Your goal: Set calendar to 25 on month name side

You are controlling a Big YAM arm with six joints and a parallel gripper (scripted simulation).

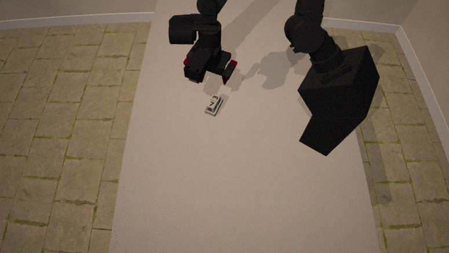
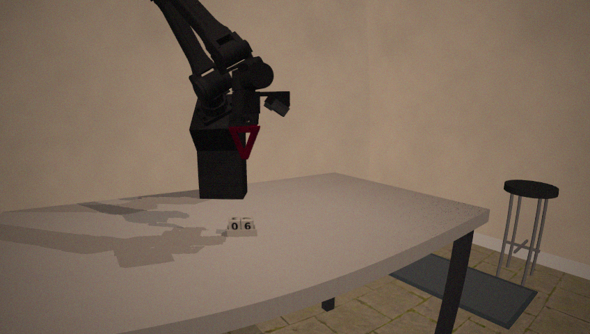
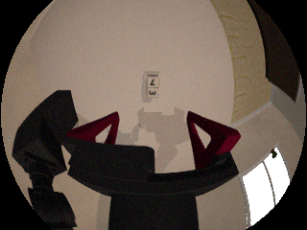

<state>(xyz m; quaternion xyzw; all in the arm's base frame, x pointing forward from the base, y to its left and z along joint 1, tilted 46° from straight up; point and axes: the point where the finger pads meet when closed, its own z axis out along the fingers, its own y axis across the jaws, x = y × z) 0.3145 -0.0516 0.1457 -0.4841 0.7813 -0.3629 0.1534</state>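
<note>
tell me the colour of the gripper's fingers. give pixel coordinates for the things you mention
Dark red [image 2: 234,136] [image 3: 200,155], clearest in the wrist view.

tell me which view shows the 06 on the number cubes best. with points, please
The exterior view: it faces the 0 cube [image 2: 234,225] and 6 cube [image 2: 247,225], both digits dark and upright. The top and wrist views mainly show their upper faces, 7 and 3.

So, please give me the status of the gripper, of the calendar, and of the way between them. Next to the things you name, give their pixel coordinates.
Gripper [image 1: 211,80] [image 2: 245,157] [image 3: 153,115] open, raised above table. Both cubes in tray [image 1: 209,113] [image 2: 242,233] [image 3: 152,73]. Nothing visible blocking between.
</note>
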